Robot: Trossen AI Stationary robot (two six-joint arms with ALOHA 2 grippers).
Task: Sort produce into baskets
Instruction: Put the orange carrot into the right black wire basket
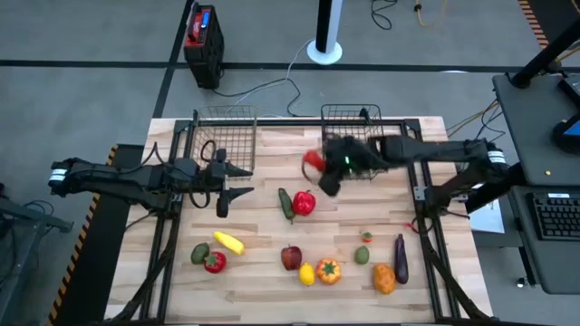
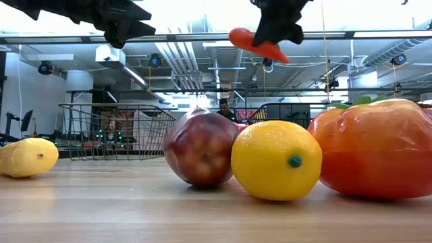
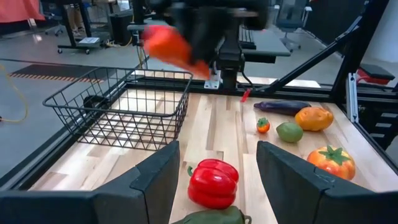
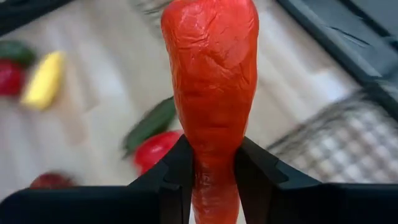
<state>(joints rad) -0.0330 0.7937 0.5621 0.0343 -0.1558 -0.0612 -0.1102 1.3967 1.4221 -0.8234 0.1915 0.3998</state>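
Observation:
My right gripper is shut on a long orange-red carrot-like piece of produce, held high above the table just in front of the right wire basket. The left basket stands at the far left. My left gripper hovers open near that basket, with nothing between its fingers. A red bell pepper and a green vegetable lie mid-table. An apple, a lemon and an orange tomato lie near the front edge. My right gripper pinches the piece's narrower part between its two fingers, which lie across it. The thick end sticks out past the fingertips. The fingers slant downward from the table's right side. The piece hangs tilted and lifted clear of table and baskets.
More produce lies along the front: a yellow piece, a green and a red piece at the left, an eggplant and an orange piece at the right. A red-and-black box stands on the floor beyond the table.

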